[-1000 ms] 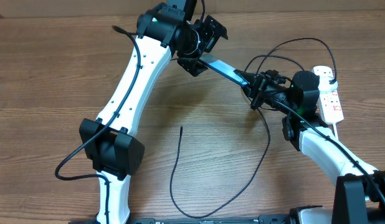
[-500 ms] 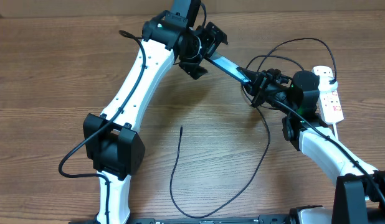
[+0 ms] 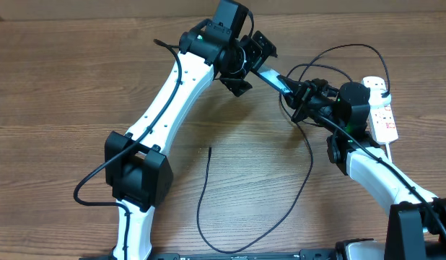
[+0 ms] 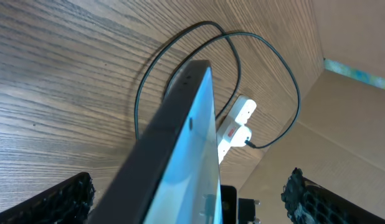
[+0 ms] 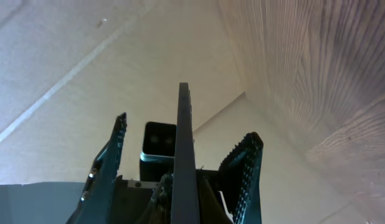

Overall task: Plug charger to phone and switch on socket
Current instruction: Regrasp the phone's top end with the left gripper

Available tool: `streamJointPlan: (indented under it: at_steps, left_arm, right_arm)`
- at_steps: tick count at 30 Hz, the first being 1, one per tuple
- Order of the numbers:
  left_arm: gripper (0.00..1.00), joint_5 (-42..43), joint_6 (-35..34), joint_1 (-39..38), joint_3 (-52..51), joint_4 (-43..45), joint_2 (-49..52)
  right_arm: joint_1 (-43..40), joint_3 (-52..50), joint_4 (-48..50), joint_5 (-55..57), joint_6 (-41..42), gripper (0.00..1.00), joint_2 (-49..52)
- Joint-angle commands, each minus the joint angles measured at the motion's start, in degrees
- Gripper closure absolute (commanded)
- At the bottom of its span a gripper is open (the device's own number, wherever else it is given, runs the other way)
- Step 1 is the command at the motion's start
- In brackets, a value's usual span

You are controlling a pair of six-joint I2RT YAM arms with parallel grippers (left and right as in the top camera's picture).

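Two grippers meet over the wooden table point(image 3: 64, 87), with the phone point(image 3: 276, 77) strung between them, up in the air. It's a thin flat slab: dark body, glossy light-blue screen, seen nearly edge-on from both wrist cams.

The right gripper point(image 3: 304, 97) has one end of the phone. The slab rises out from between its ridged black fingers point(image 5: 245, 168). There are gaps up at the tips, and the actual grip is low in the frame and kinda murky, but this is the one holding it.

The left gripper point(image 3: 253, 65) is spread wide around the other end. Its knobbly black pads point(image 4: 58, 199) sit well out to either side of the phone, not touching it.

The charger point(image 3: 312, 162) is a skinny black cable. It lies loose on the wood grain in a big U, and the small tip point(image 3: 211, 148) rests bare on the table, well apart from the phone. The rest loops up behind the right arm toward the socket point(image 3: 382, 112). That's a long white plastic strip with red switches by the right edge. The cable ends right at it, but I can't tell if the plug is seated.
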Motion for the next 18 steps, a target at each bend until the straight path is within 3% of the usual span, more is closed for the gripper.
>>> streamJointPlan:
  at_steps: [1,18]
  left_arm:
    - [0.00,-0.7,-0.8,-0.1,-0.3,0.1,-0.5]
    - [0.00,-3.7,-4.0,-1.5,-0.3,2.2,-0.5]
  right_arm:
    - [-0.1,1.2,1.2,1.2,6.7,0.96,-0.2]
    - [-0.1,1.2,1.7,1.7,7.9,0.96,-0.2]
